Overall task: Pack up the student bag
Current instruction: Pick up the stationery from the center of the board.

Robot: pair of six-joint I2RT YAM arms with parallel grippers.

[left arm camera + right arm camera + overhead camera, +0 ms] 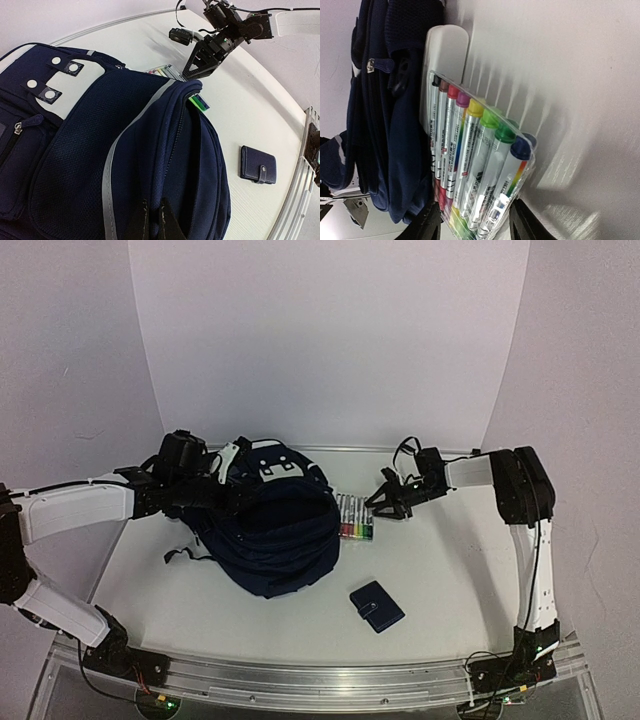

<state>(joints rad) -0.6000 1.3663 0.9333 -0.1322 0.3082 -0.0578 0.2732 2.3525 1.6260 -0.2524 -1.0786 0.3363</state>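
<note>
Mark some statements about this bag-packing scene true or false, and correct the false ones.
1. The marker pack lies on the table right beside the student bag. True.
2. The wallet is tucked inside the bag. False: it lies closed on the table, apart from the bag and nearer the arm bases.
3. The left gripper is pinched shut on the bag's fabric. True.
4. The right gripper hangs over the wallet. False: its fingers stand either side of one end of the marker pack.
</note>
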